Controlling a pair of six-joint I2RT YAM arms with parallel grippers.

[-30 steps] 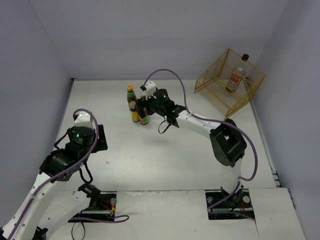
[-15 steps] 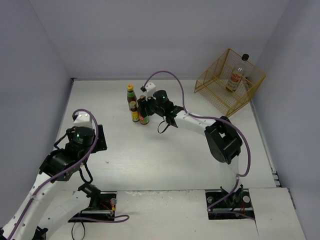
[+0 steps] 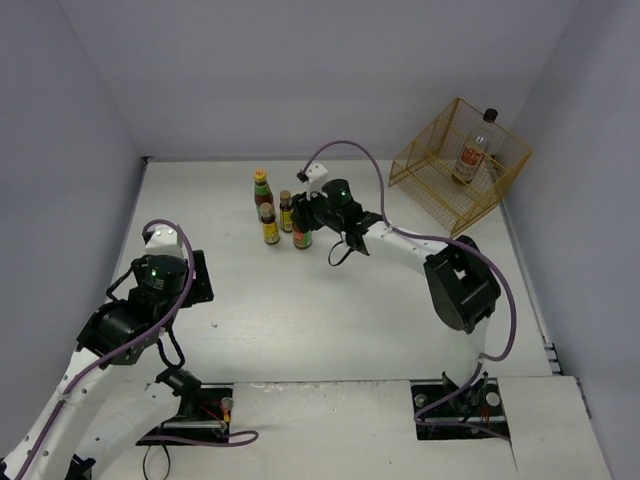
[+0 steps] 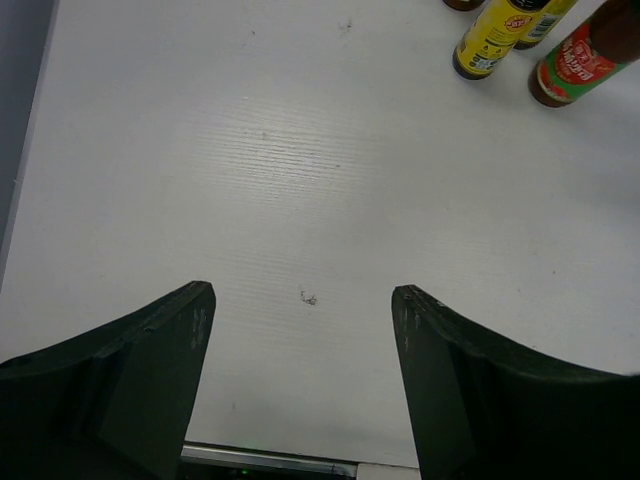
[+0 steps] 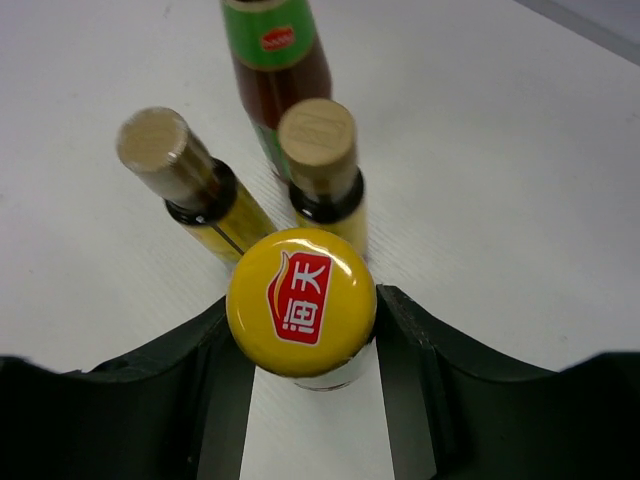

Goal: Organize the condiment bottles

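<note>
clear black-capped bottle [image 3: 471, 152] sat in yellow wire basket [image 3: 420, 176]; right fingers [image 5: 200, 400] pinched a yellow-capped dark red bottle [image 5: 300, 300], three more bottles [image 5: 320, 150] unsorted; left fingers [image 4: 150, 350] spread.

top: high, rear, downward | left wrist: over table [image 4: 300, 150] | right wrist: close above bottles [image 5: 318, 140] | 3 seemingly share bottles

left hand [image 4: 302, 292]: jaws wide apart over table [image 4: 200, 150] | top right: yellow-labelled bottle [image 4: 488, 40], red-labelled bottle [image 4: 575, 68]

A yellow wire basket [image 3: 432, 176] stands at the white table's [image 3: 300, 300] far-right corner
</note>
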